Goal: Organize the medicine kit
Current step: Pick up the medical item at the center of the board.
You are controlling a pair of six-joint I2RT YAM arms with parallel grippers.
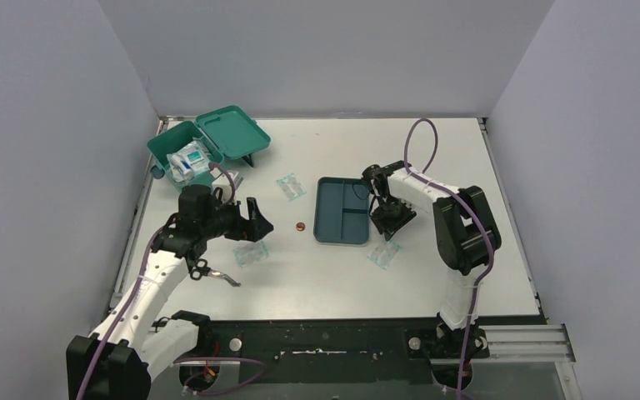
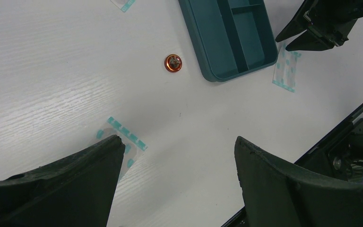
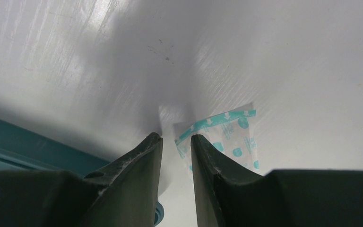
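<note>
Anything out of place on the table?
Yes. Three sachets lie loose outside the open medicine kit: far sachet, left sachet by the left gripper, right sachet beside the divided tray. A small orange disc also sits alone.

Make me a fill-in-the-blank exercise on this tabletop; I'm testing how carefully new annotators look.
1. The medicine kit sits with its lid ___.
2. Outside the kit lie ___ loose sachets.
3. The visible compartments of the divided tray are ___.
4. The orange disc lies between the tray and the ___ gripper.
Missing words: open; three; empty; left.
</note>
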